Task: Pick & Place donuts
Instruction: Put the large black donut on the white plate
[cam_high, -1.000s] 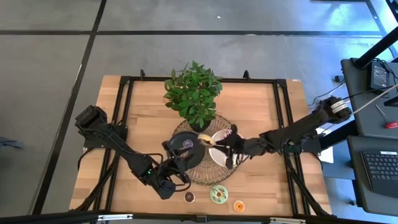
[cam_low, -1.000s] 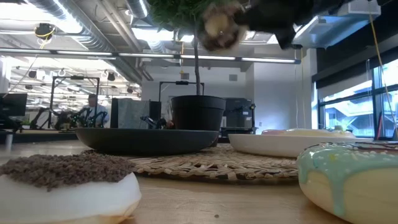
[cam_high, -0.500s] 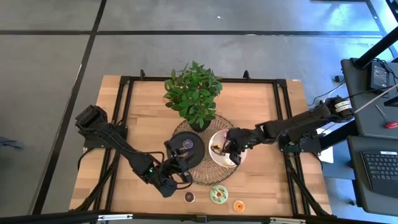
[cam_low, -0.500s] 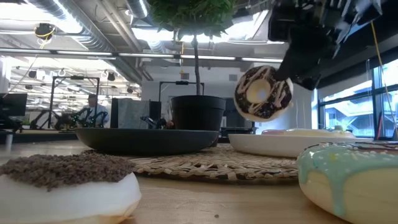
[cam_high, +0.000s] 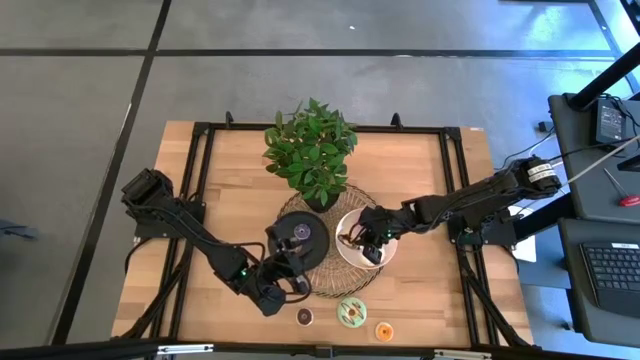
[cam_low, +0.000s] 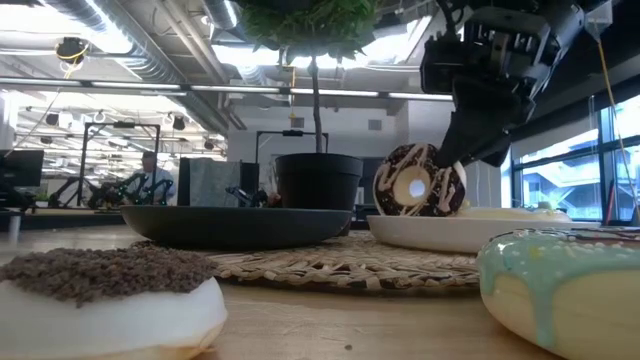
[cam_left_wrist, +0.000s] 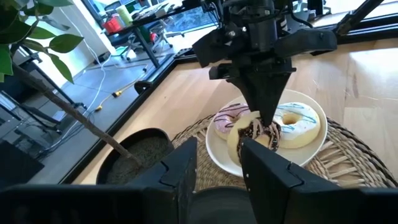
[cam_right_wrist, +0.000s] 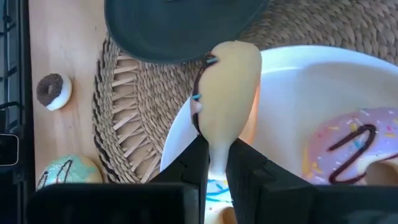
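Currently: right gripper (cam_low: 450, 165) clamped on chocolate-iced donut (cam_low: 419, 181), held on edge just over white plate (cam_low: 440, 231).
Pink donut (cam_left_wrist: 229, 118) and white-iced donut (cam_left_wrist: 293, 122) lying on that plate; left gripper (cam_high: 283, 283) parted, empty, above black plate (cam_high: 302, 234).

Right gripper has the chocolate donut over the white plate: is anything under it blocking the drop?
Nothing visible blocks it. The right gripper holds the chocolate donut on edge above the white plate. The pink donut and the white-iced donut lie farther right on the plate, close beside the landing spot.
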